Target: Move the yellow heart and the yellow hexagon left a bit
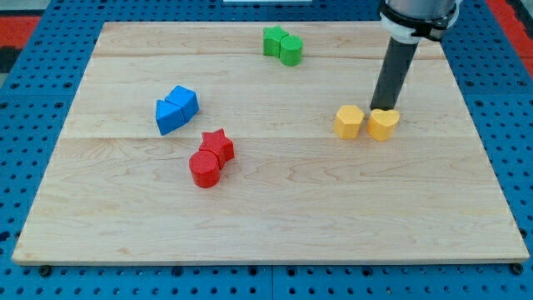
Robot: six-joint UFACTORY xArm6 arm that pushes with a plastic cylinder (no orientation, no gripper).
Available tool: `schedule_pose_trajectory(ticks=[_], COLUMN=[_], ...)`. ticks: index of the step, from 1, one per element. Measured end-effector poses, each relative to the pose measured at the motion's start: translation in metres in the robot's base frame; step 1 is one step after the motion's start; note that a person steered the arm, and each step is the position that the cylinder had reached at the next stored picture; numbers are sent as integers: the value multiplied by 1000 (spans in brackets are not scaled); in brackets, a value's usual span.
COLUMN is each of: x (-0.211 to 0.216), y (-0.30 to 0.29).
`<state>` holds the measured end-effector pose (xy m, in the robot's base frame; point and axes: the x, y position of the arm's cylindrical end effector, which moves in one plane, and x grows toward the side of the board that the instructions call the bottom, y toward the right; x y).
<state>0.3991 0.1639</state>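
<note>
Straight dark grey cylindrical rod (392, 73), matte, uniform thickness. White ring collar (407, 32) at rod's upper end. Above collar, wider black-and-grey rounded arm housing (419, 10), cropped by view's top. My tip (383, 109): plain blunt end, same dark colour.

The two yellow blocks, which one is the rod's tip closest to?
The yellow heart, the right-hand one of the pair. My tip sits just behind it, toward the view's top; the yellow hexagon lies farther left.
</note>
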Motion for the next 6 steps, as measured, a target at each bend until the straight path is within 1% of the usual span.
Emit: schedule_pose_trajectory(ticks=[1,2,3,6], x=[0,11,39,41], y=[45,92,94,26])
